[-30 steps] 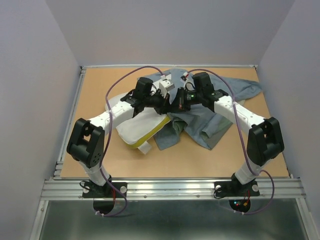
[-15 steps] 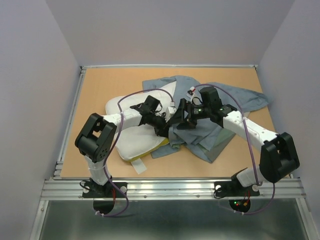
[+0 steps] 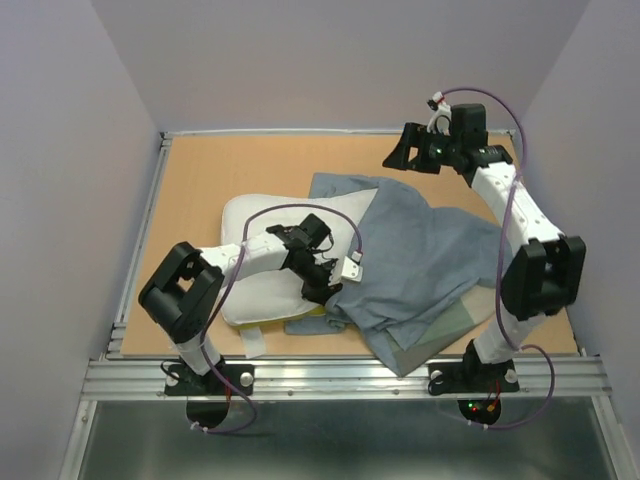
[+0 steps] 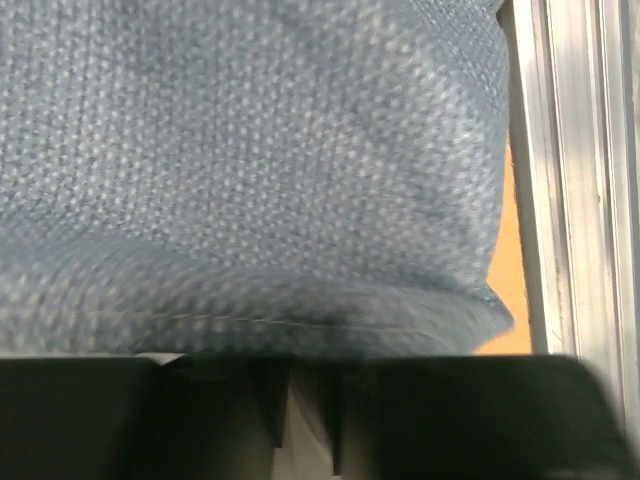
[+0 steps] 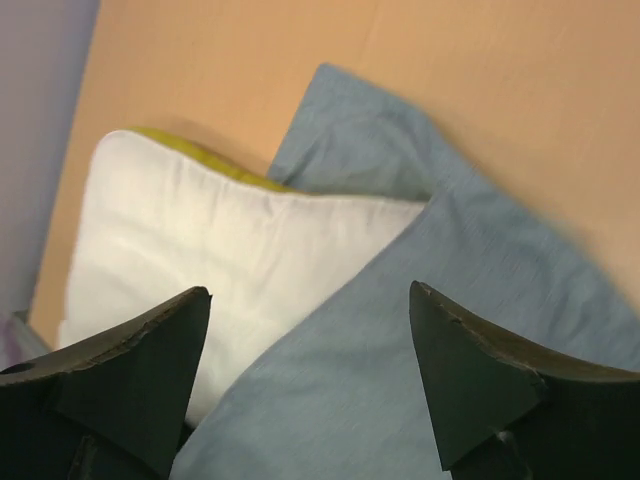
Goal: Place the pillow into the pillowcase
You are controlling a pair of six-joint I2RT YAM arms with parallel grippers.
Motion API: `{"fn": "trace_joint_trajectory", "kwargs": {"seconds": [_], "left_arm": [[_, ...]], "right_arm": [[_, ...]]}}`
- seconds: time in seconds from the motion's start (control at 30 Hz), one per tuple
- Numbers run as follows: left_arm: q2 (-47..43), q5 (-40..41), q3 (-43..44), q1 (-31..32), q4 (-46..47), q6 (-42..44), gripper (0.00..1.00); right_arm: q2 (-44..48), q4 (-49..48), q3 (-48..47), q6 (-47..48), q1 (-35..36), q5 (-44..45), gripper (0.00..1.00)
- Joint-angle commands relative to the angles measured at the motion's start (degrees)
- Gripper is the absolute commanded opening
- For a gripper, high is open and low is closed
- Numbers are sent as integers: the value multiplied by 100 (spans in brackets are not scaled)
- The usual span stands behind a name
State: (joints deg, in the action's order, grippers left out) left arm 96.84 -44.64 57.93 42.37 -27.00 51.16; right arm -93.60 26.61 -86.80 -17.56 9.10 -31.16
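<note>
The main risk is that the pillowcase [image 3: 430, 260] ends up draped over the pillow [image 3: 265, 292] and not around it. The grey-blue cloth lies slack over the pillow's right end, and the mouth shows with that end between its layers, but a pull may still drag one layer across the top while the rest of the pillow stays outside. The left tool [image 3: 335, 292] sits low at the seam where cloth meets the pillow's near right corner. In its own wrist view a folded hem lies right against the fingers, which look close together, but I cannot tell whether they pinch it. If they hold nothing, the hem drops flat and must be found again. The right tool [image 3: 400, 158] hangs high over the far right of the table [image 3: 220, 165], spread wide and holding nothing, so nothing props up the other side of the opening. The case's near corner also reaches the table's near edge, where a tug could slide it off. The pillow lies flat left of centre, its long axis seemingly running left to right, right end under the cloth's top layer. The case sprawls from far centre to near right.
</note>
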Motion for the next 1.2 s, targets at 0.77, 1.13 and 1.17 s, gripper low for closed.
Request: {"fn": "trace_joint_trajectory", "kwargs": {"seconds": [0.77, 1.13, 1.17], "left_arm": [[274, 974, 2469, -1908, -384, -203, 68], [-666, 2871, 1536, -792, 900, -1046, 70], [-675, 2960, 1676, -818, 759, -872, 70]], "right_arm": [[-4562, 318, -3484, 1941, 65, 14, 72], [-4237, 301, -3141, 2160, 109, -66, 61], [-4228, 301, -3115, 2161, 118, -66, 60]]}}
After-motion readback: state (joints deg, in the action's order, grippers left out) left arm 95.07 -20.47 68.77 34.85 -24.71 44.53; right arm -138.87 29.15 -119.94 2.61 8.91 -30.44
